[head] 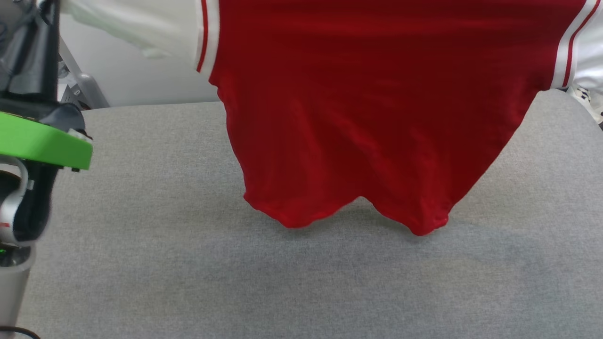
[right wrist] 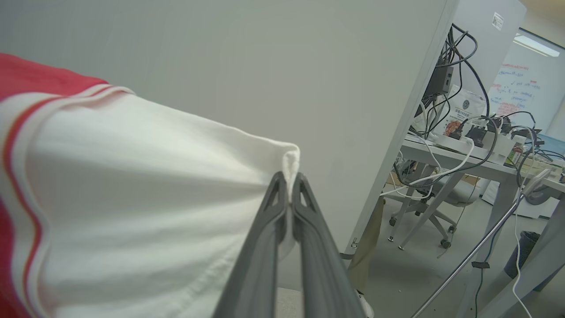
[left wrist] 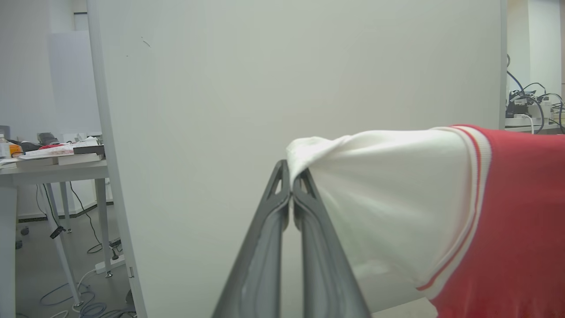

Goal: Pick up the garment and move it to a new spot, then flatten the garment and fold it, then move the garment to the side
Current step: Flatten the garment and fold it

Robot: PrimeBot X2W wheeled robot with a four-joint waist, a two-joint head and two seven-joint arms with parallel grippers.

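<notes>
Nearest the robot, at its left, a bright green flat plate [head: 42, 146] on dark arm hardware jutted over the edge of the grey cloth-covered tabletop [head: 188, 273]. Further in, above the middle of that tabletop, the garment [head: 367, 117], a red jersey-style T-shirt with white short sleeves and red-and-white striped trim, hung spread out between the two arms with a plain red side facing the robot. Its wavy lower hem dipped close to the grey cloth and threw a soft shadow there; from where I stood I could not tell whether it touched. The body of the shirt was stretched wide at the top, one white sleeve [head: 141, 28] going off to the robot's left and the other [head: 589, 47] to its right.

The left jaws were pressed together on the bunched end of the left sleeve [left wrist: 388, 198], the two long dark fingers [left wrist: 269, 247] meeting at their tips with white fabric pinched between them. The right jaws were closed just the same on the end of the right sleeve [right wrist: 132, 198], their dark fingers [right wrist: 318, 256] nipping a small fold of white cloth.

Behind the shirt stood a pale, plain partition panel [left wrist: 287, 88]. Beyond its left edge was a white desk [left wrist: 53, 168] stacked with papers, with loose cables [left wrist: 79, 300] on the floor below. Beyond its right edge stood another desk [right wrist: 499, 170] tangled with black and white wires, a castored office chair [right wrist: 423, 212] under it, and a whiteboard [right wrist: 516, 92] with coloured writing farthest back
</notes>
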